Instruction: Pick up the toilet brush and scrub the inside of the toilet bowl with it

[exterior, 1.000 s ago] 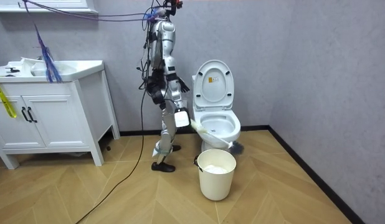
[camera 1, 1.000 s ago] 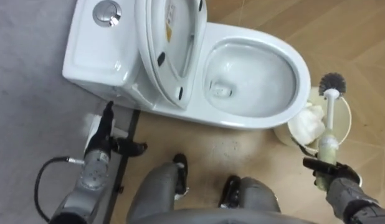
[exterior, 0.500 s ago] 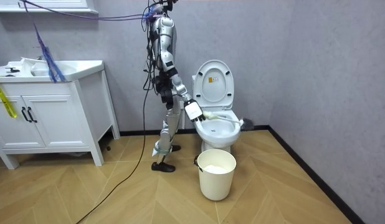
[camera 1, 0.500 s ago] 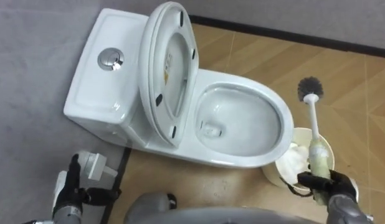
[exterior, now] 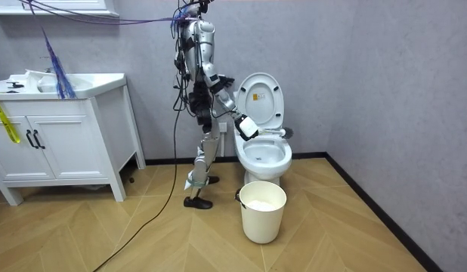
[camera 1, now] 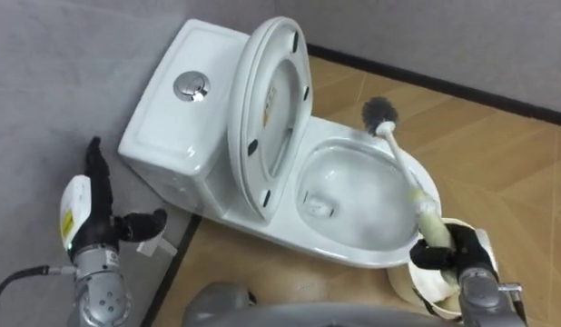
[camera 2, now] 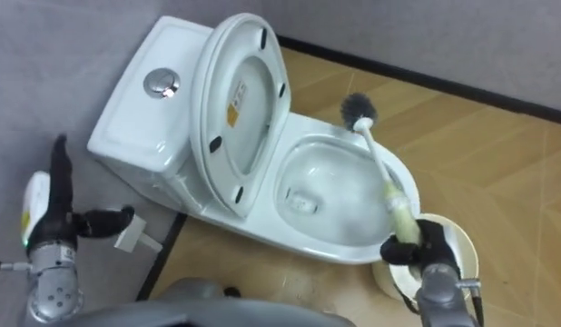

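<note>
- Vs 1 s ago: toilet brush (camera 1: 404, 165) has swung from above the bucket (exterior: 262, 215) to over the toilet bowl (camera 1: 353, 255). In room view the right arm has come up from low beside the bowl to stretched out over it. Head camera shifted too, so the whole picture sits differently.
- Right hand (camera 1: 449, 255): fingers wrapped tight round the brush's pale grip, at the bowl's near-right rim, w/ the bucket just behind and below it.
- Brush handle slants up and away from the hand across the bowl's right side. Dark bristle head sits at the bowl's far rim; can't tell if it touches the porcelain.
- Left hand (camera 1: 94, 229): well left of the bowl, beside the tank (camera 1: 172, 136), fingers straight and pointing up, thumb stuck out, holding nothing.
- Seat and lid (camera 1: 279, 100) stand raised at the bowl's left edge, leaning back toward the tank; round flush button (camera 1: 191, 86) on the tank top.
- Bowl inside looks wet, a little water at the bottom.
- Room view: robot stands upright on wood floor (exterior: 143, 242), on the room view's left of the bowl, close to it. Bucket on the floor in front of the bowl, white stuff inside.
- White vanity cabinet (exterior: 60, 140) well off to the room view's left of the bowl, against the grey wall.
</note>
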Controlling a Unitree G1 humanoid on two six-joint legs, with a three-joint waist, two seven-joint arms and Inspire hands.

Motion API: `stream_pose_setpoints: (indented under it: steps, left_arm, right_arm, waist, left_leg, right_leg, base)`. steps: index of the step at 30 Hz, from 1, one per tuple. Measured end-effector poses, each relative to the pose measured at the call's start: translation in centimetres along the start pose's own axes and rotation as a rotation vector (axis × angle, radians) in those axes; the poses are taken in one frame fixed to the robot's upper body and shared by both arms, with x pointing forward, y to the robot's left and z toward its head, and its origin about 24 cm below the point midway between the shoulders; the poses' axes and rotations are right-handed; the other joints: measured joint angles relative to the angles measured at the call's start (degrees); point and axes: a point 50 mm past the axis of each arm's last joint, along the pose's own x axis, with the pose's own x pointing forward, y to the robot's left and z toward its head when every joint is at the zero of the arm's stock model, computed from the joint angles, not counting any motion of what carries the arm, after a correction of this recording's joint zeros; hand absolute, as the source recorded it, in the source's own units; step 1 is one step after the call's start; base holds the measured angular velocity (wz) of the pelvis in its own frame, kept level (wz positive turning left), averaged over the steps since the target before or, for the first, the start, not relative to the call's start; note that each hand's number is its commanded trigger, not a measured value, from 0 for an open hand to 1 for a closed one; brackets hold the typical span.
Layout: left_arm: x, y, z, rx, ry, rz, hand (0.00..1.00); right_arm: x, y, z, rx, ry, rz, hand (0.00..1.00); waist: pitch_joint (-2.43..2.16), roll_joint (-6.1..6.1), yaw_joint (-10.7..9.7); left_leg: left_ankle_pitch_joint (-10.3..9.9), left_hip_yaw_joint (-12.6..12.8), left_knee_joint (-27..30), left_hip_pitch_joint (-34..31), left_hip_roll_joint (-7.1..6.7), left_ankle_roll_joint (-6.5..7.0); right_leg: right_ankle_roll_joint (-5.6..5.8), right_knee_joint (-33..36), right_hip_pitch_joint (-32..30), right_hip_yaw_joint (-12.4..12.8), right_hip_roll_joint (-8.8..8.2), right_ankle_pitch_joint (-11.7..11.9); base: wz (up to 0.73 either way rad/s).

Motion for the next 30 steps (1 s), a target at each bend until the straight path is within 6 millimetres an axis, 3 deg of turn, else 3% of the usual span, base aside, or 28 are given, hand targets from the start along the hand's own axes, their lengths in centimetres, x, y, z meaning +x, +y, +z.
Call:
stream_pose_setpoints:
  steps: [3,9,16,24,30]
  left_arm:
    - [1.3,0.7,2.5,0.009,-0.122,0.048,0.0]
    - [3.1,1.8,6.3,-0.014,-0.297,0.158,0.0]
    - [3.3,1.8,7.9,-0.022,-0.373,0.18,0.0]
    - [3.1,1.7,8.0,0.01,-0.396,0.15,0.0]
    - [2.8,-0.3,6.2,0.052,-0.318,0.01,0.0]
  right_arm:
    - [-0.1,0.6,-1.0,-0.085,0.035,0.057,1.0]
    - [-0.6,0.7,-3.5,-0.095,0.15,0.091,1.0]
    - [-1.5,0.6,-6.3,-0.138,0.277,0.124,1.0]
    - [-2.0,0.2,-7.5,-0.164,0.347,0.145,1.0]
    - [-1.7,0.1,-7.0,-0.213,0.348,0.175,1.0]
  waist:
    - [0.02,-0.03,0.0]
    - [0.09,0.21,0.09]
    - [0.13,0.38,-2.04]
    - [0.05,-0.13,-3.05]
    - [0.07,-0.14,-3.97]
  left_leg:
    - [0.0,-0.92,0.64,-1.15,-0.01,0.0]
    - [0.0,-1.55,0.68,-1.35,-0.27,0.0]
    - [0.01,-2.04,0.51,-1.46,-0.51,0.02]
    - [0.04,-1.37,0.09,-1.31,-0.49,0.05]
    - [0.03,-1.02,0.16,-0.92,-0.48,0.06]
  right_leg:
    - [0.02,-0.07,-0.19,-0.91,0.09,0.02]
    - [0.02,-0.13,-0.19,-1.18,0.21,0.05]
    - [0.02,-0.07,-0.35,-0.74,0.18,0.05]
    - [0.04,0.05,-1.11,0.32,-0.04,0.06]
    - [0.14,-0.15,-0.6,0.59,0.03,0.15]
  base:
    - [0.22]
    - [0.03]
    - [0.0]
    - [-0.08]
    - [-0.01]
